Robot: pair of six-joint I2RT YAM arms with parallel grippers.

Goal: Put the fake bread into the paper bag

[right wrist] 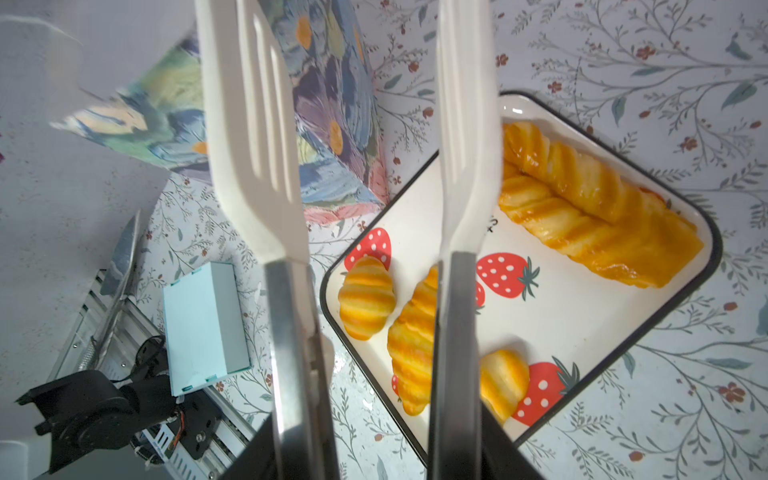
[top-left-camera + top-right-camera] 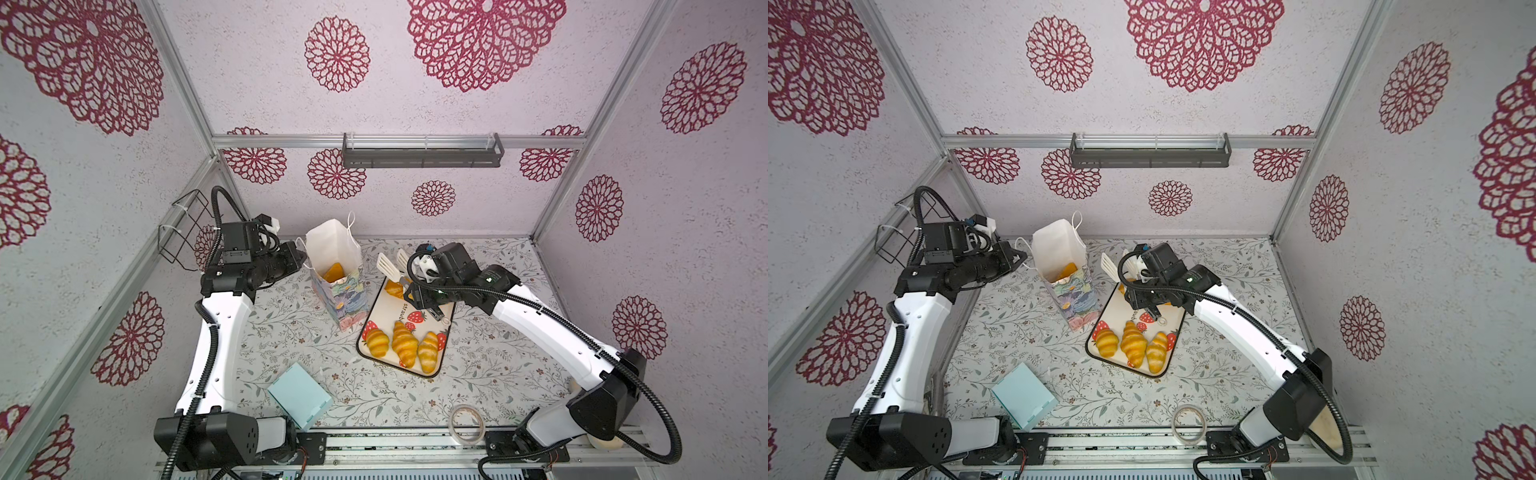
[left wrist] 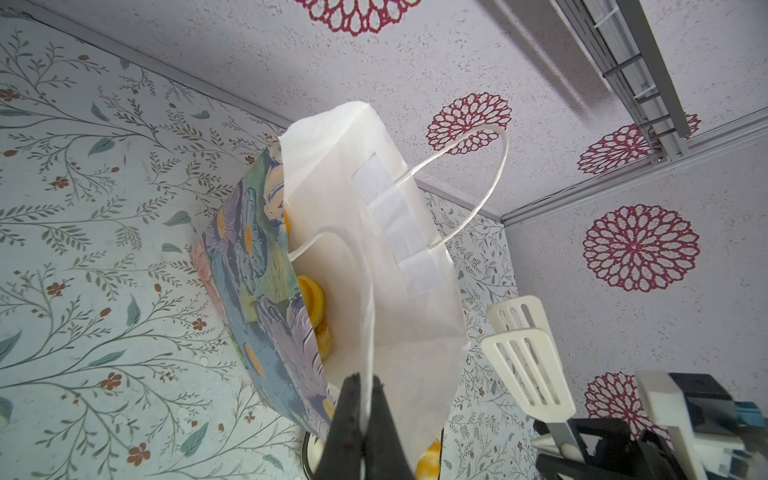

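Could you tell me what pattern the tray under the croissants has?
The tray is white with red strawberries and a dark rim, clearest in the right wrist view.

The surface (image 2: pixel 498 340) is covered by a pale cloth printed with thin leafy twigs and small reddish flowers. Towards the back stands the paper bag (image 2: pixel 345 299), upright with its mouth open, painted flowers on the outside. Just beside its base, to the right, lies a cream strawberry-print tray (image 2: pixel 390 311) with a dark rim, set at an angle. Near the front left, well apart from the tray, lies a light blue box (image 2: pixel 300 395). A roll of tape (image 2: pixel 467 409) sits at the front edge.
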